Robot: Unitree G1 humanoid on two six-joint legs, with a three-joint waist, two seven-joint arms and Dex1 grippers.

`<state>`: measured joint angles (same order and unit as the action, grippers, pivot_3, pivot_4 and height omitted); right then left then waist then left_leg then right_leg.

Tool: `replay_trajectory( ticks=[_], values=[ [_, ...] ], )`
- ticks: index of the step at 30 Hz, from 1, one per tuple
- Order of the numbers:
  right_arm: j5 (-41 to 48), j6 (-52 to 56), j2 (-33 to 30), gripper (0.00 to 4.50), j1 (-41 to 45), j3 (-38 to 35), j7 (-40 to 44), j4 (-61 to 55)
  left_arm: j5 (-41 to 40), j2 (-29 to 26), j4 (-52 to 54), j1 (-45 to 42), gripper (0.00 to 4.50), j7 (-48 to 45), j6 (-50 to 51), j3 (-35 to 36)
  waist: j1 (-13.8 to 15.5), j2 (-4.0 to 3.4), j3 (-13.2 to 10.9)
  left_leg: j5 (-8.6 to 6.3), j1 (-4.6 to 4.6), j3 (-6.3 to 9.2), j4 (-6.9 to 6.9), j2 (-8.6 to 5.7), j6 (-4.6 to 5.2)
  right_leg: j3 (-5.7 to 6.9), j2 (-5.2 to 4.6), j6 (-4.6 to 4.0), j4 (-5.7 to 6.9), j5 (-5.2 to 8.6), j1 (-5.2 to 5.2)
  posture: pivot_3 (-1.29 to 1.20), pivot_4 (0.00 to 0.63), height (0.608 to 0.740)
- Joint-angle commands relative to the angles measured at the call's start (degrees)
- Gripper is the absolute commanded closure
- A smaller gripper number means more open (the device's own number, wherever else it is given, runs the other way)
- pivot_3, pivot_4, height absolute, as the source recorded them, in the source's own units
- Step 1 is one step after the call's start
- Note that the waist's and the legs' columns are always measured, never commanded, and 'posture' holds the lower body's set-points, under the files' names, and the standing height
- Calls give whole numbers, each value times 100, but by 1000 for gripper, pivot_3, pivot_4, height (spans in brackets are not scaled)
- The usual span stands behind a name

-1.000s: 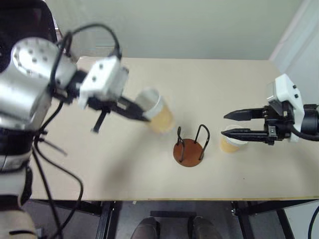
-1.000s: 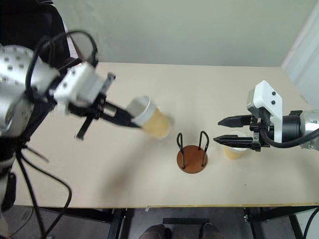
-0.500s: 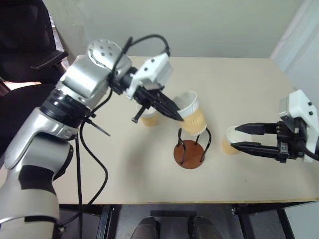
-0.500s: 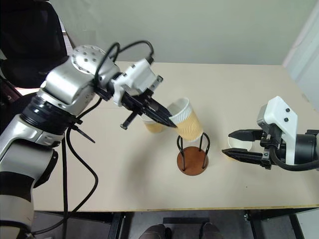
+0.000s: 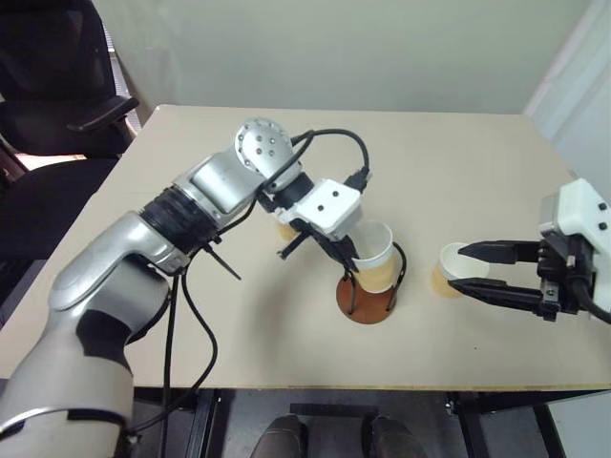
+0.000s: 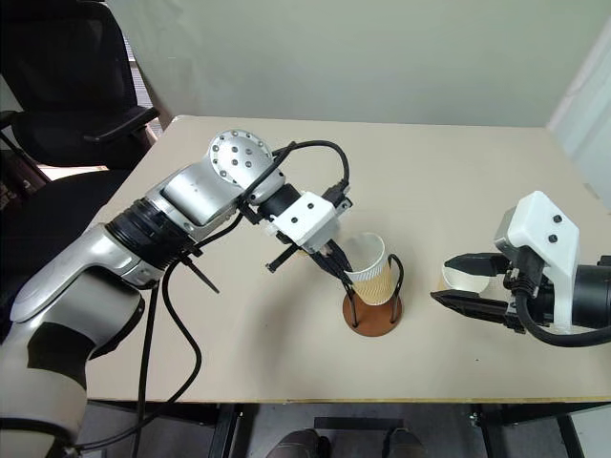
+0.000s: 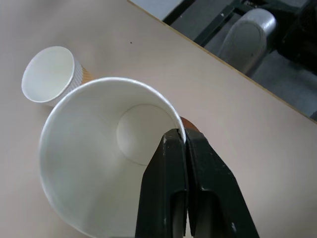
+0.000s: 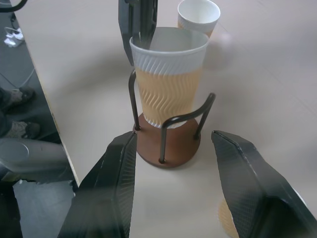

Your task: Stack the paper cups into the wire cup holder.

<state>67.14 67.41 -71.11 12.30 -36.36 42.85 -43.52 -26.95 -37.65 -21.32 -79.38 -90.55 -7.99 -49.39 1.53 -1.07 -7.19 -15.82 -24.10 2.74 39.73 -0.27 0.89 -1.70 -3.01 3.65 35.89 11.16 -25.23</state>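
Left hand (image 6: 341, 268), pinching a cup (image 6: 370, 268) by its rim, has just lowered it into the wire holder (image 6: 373, 310); first cup nearly stacked, right hand (image 6: 449, 279) waits released.

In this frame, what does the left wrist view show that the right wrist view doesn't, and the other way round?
Left wrist view: the held cup's white inside and floor, the left gripper pinching its rim. Right wrist view: the wire cup holder with its loops around that cup's ribbed tan wall, flanked by the open right gripper. Both show the held paper cup and a second cup standing apart on the table.
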Motion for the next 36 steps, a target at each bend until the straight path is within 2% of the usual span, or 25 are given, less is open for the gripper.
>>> replay_trajectory(
  ticks=[1, 6, 10, 14, 15, 17, 21, 22, 27, 36],
  values=[
    [-154, -226, -135, 2030, -25, -137, 99, 33, 216, 255, -141, 25, 3275, -195, -35, 426, 4, 0, 0, -1, 0, 0, 2, 0, 1, 1, 0, 1, 0, 0, 2, 0, 150, 740],
    [-433, -506, -212, 2030, -27, 115, 207, 144, 483, 666, -333, 77, 1615, -173, 115, 1208, 7, -1, 0, -8, -4, -4, 28, -1, 11, -1, -1, 11, 1, -5, 8, 0, 150, 740],
    [-946, -801, -364, 2030, -110, 452, 385, 256, 229, 764, -61, 159, 280, -146, 749, 1923, 6, -4, 2, -8, -2, -6, 29, -1, 12, -1, 0, 13, 2, -7, 9, 0, 150, 740],
    [-1322, -1095, -512, 2030, -109, 858, 667, 450, 133, 548, 134, 294, 280, -57, 1421, 2556, 6, -8, 5, -8, -2, -7, 29, 0, 12, -2, 0, 14, 2, -7, 9, 0, 150, 740],
    [-1404, -1153, -547, 1869, -95, 941, 739, 539, 205, 450, 144, 363, 244, -24, 1511, 2665, 4, -9, 5, -8, 0, -8, 29, 0, 12, -3, 0, 14, 2, -7, 9, 0, 150, 740],
    [-1553, -1243, -656, 1513, -116, 1047, 951, 676, 340, 283, 216, 518, 232, -25, 1623, 2815, 3, -14, 8, -8, 2, -9, 29, 0, 12, -5, 1, 14, 2, -7, 9, 0, 150, 740],
    [-2121, -1644, -912, 177, -76, 1499, 1296, 976, 488, -196, 589, 1014, 232, -106, 1869, 3041, 1, -16, 10, -8, 5, -7, 31, 0, 12, -5, 2, 14, 3, -8, 10, 0, 150, 740],
    [-2281, -1766, -965, 84, -38, 1679, 1360, 1044, 543, -318, 688, 1153, 232, -127, 1880, 3084, 2, -16, 10, -7, 5, -7, 32, 0, 12, -6, 2, 15, 3, -8, 10, 0, 150, 740],
    [-3235, -2486, -1108, 84, 92, 2655, 1683, 1519, 893, -781, 1000, 1732, 232, -57, 1652, 3205, 10, -16, 10, -8, 5, -1, 33, 0, 13, -4, 1, 14, 1, -8, 11, 0, 150, 740],
    [-4515, -3122, -652, 84, 1227, 4164, 2169, 2413, 973, -698, 1301, 2011, 232, 308, 1847, 3501, -18, -16, 10, -6, 8, 0, 35, 0, 16, -2, -1, 12, 6, -10, 14, 0, 150, 740]
  ],
)
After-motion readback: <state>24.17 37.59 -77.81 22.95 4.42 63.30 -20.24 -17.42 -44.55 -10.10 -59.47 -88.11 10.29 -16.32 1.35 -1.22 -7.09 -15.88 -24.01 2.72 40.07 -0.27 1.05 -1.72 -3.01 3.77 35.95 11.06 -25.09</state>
